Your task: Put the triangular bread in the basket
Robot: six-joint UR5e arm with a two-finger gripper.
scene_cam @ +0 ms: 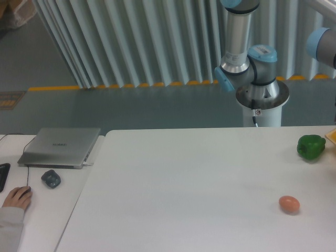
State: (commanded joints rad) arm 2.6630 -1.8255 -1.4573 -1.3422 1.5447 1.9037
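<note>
Bread (332,136) sliver at right edge; end effector unseen.

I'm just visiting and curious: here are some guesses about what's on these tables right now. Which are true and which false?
1. A brown egg lies on the white table. True.
2. The green pepper touches the egg. False: they lie well apart.
3. The laptop is open. False: its lid is closed.
4. A person's hand rests at the left edge. True.
5. The gripper holds the egg. False: no gripper is in view.
</note>
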